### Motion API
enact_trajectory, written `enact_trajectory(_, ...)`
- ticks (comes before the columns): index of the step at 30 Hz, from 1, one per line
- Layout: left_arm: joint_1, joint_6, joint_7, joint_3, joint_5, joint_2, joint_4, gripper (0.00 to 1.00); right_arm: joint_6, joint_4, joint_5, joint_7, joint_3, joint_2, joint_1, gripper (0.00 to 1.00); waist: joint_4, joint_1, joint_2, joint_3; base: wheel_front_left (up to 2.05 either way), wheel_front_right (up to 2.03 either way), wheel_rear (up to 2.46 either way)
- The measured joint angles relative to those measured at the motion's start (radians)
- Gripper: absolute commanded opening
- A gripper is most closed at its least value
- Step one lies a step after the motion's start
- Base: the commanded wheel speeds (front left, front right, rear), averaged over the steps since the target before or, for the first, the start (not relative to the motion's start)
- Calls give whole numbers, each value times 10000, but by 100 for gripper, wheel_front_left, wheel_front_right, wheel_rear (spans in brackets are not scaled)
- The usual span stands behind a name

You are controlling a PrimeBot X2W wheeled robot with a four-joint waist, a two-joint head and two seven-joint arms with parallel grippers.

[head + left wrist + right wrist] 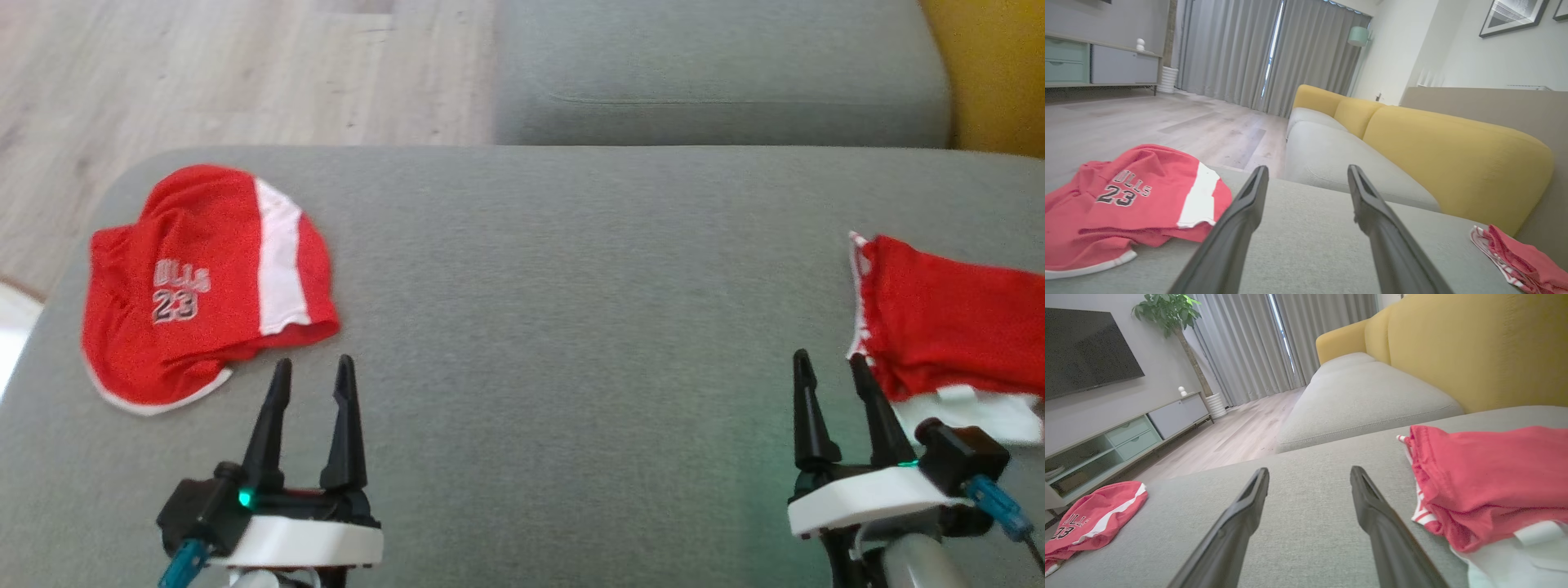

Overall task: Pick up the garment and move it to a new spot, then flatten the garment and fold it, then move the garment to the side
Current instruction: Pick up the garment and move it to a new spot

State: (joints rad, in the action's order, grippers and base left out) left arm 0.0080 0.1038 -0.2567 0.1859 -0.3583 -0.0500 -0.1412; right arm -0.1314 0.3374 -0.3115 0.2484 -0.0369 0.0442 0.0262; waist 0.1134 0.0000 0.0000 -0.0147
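Observation:
A crumpled red garment [204, 278] with a white stripe and the number 23 lies at the left of the grey cushion [555, 310]; it also lies at the left in the left wrist view [1126, 204] and far left in the right wrist view [1090, 518]. My left gripper [313, 362] is open just right of its lower hem, apart from it, its fingers [1307, 169] empty. A second red garment [947, 327], folded, with white trim, rests at the cushion's right edge [1486, 477]. My right gripper [829, 358] stands open just left of it, holding nothing [1310, 470].
Beyond the cushion is another grey sofa seat [718, 73] with a yellow backrest [1453, 155] to the right. Wooden floor [204, 73] lies off the cushion's left and far edges. A TV cabinet [1122, 441] stands across the room.

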Motion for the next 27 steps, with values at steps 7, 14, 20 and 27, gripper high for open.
enact_trajectory(7,-15,-71,0,-330,215,2,6,100,0,8,-157,2,-303,2,-26,100,894,0,0,52,0,0,0)
enact_trajectory(14,-14,-81,0,-708,299,0,6,100,0,52,-393,13,-610,0,-23,100,1863,0,0,132,0,0,0)
enact_trajectory(20,-14,-79,0,-905,343,0,6,100,0,59,-405,13,-821,0,-16,100,2192,0,0,198,0,0,0)
enact_trajectory(27,-63,-67,0,-1204,349,4,56,100,0,42,-403,13,-874,2,12,100,2246,0,0,432,0,0,0)
